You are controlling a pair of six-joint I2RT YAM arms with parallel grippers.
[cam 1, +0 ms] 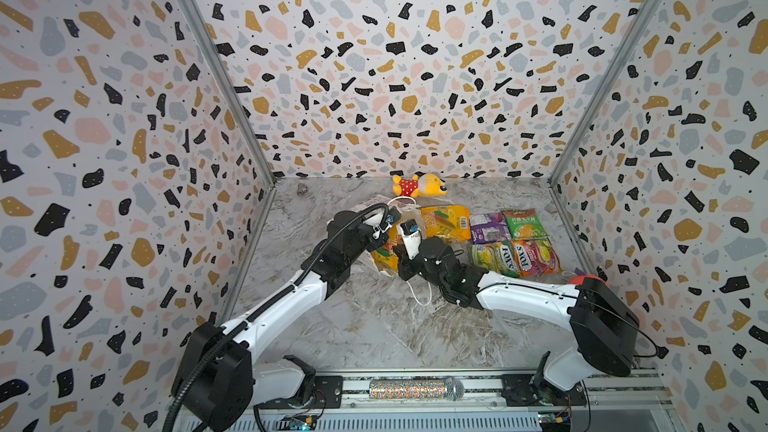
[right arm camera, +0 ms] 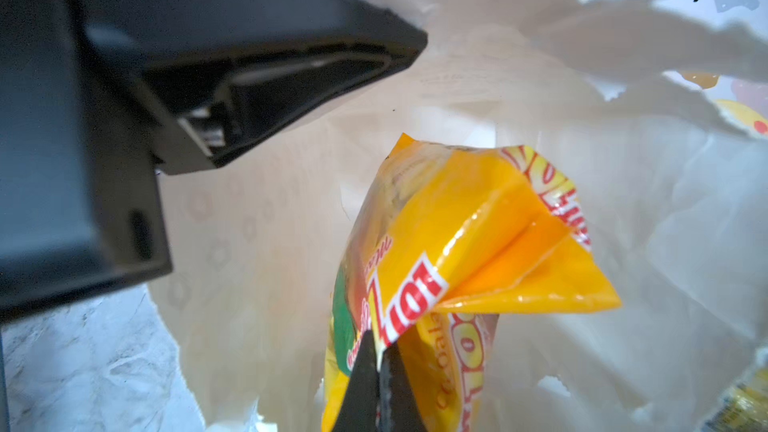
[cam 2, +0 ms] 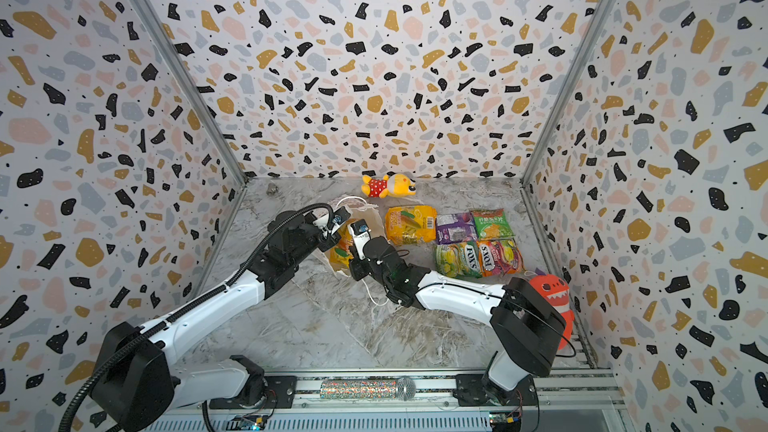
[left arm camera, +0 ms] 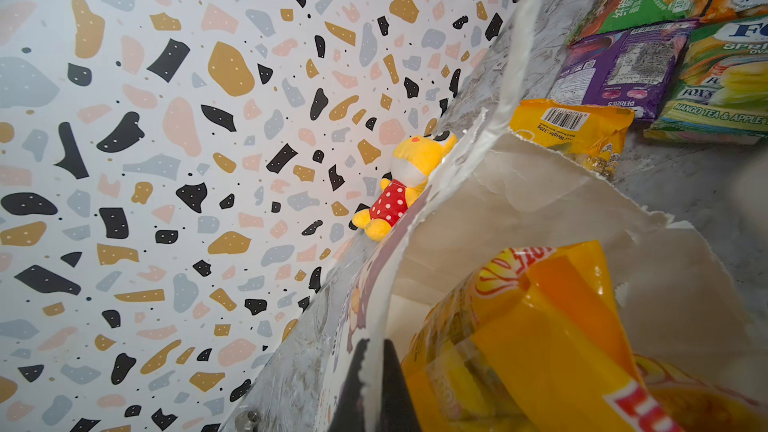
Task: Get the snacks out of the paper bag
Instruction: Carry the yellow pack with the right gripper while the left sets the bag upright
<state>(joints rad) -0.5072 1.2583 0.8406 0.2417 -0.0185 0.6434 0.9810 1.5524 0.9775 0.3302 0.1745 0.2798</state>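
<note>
Nearest me, a microphone (cam 1: pixel 415 388) lies on the rail (cam 1: pixel 353 385) at the bottom centre of both top views. Mid-frame, my right gripper (right arm camera: pixel 380 351) is clamped on an orange-yellow packet (right arm camera: pixel 478 243) in the mouth of the paper bag (left arm camera: pixel 519 201), and my left gripper (left arm camera: pixel 374 355) pinches the bag's torn rim. Right of the bag on the table (cam 1: pixel 374 326): a second orange-yellow packet (cam 1: pixel 444 222), a purple packet (cam 1: pixel 489 227), a green packet (cam 1: pixel 519 223), a green-yellow FOX'S packet (cam 1: pixel 494 257) and a red-pink FOX'S packet (cam 1: pixel 536 257). Farthest, a plush toy (cam 1: pixel 419 185) lies by the back wall (cam 1: pixel 415 76)

One packet (left arm camera: pixel 540 347) in paper bag (left arm camera: pixel 519 201); other packets (cam 1: pixel 489 227) to its right
</note>
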